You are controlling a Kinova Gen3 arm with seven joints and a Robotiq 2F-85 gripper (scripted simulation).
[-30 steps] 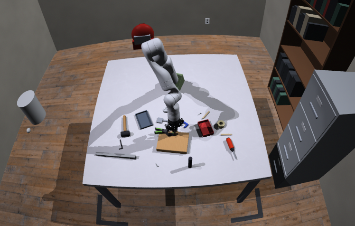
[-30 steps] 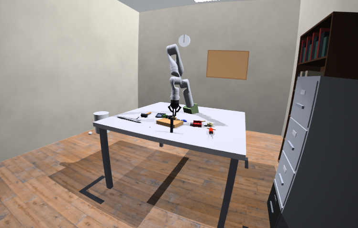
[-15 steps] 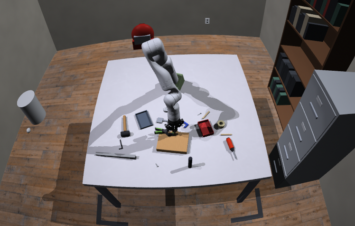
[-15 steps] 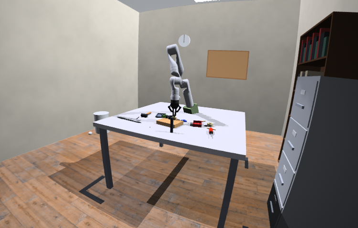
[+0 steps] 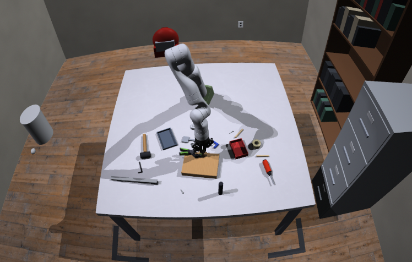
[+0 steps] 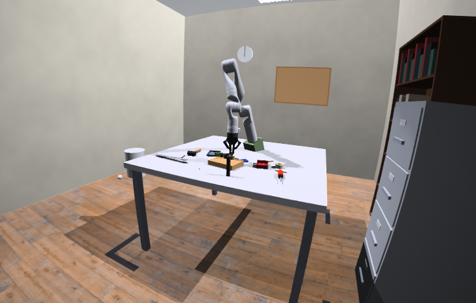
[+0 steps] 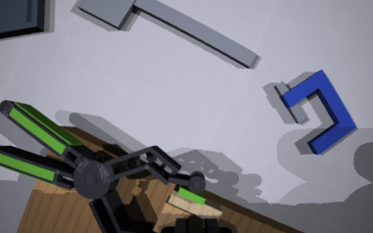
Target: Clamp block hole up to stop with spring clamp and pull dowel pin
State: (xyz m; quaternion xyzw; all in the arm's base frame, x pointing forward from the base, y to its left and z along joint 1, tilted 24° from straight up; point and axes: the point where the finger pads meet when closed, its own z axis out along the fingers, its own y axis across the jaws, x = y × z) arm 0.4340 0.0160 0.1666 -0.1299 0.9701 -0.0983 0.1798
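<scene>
In the wrist view, the gripper [image 5: 202, 153] [image 6: 231, 153] [image 7: 197, 227] has its fingers close together at six o'clock; whether they grip the pin cannot be told. Just beyond, a pale small wooden block shows at the bench board's [image 5: 200, 167] [image 6: 225, 163] [image 7: 45, 208] edge, partly hidden by a green clamp pad [image 7: 192, 196]. The black spring clamp's [image 5: 195, 153] [image 6: 218, 154] [image 7: 91, 179] green-striped handles splay towards ten o'clock. Farther off, a blue C-shaped piece [image 5: 215, 144] [image 6: 244, 160] [image 7: 336, 104] lies at two.
</scene>
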